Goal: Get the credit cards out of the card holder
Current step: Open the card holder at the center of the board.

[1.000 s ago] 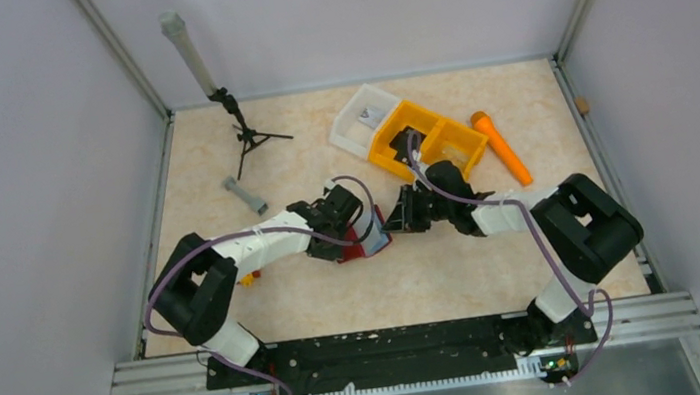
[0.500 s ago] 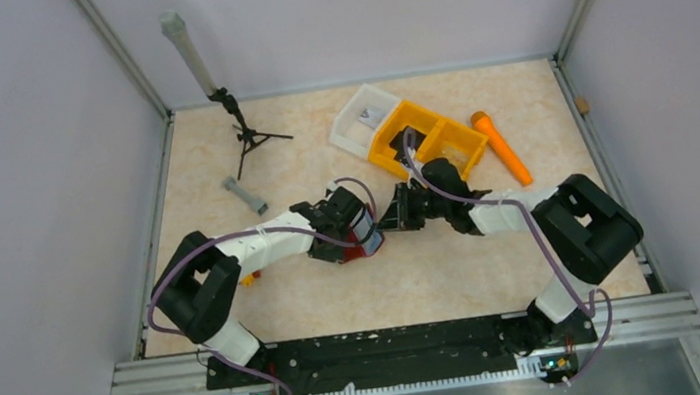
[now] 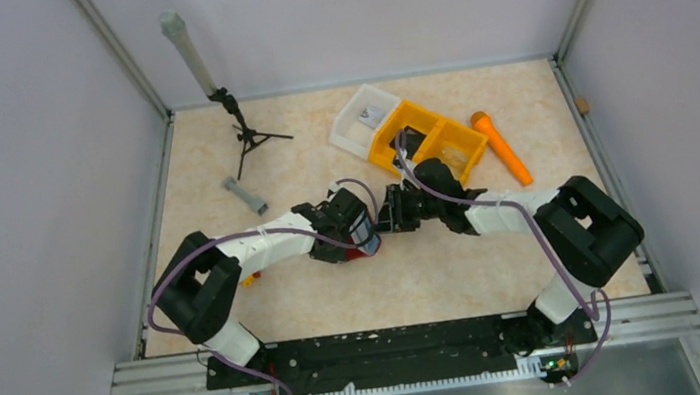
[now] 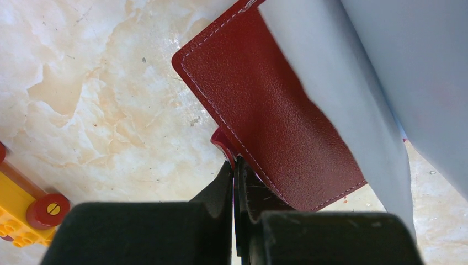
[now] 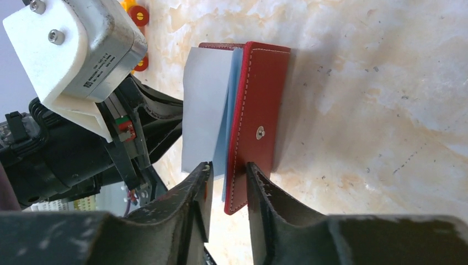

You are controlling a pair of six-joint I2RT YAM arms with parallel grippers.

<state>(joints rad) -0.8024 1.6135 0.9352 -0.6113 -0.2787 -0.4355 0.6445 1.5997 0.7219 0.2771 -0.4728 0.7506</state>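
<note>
Now the left jaws clamp the card holder (image 5: 259,110) at the middle of the table (image 5: 359,83). The right jaws stand narrow about its grey leaves (image 5: 204,105), grip unclear. Best pinch one card alone, then draw straight out.

Soft, even light is falling from above, making the table (image 3: 456,275) bright and leaving only faint shadows. In both wrist views the black fingers (image 5: 265,221) closest to the lens are blurring, while the red card holder (image 5: 262,110) just past their tips is showing sharp and casting a soft-edged shadow beside itself.
</note>
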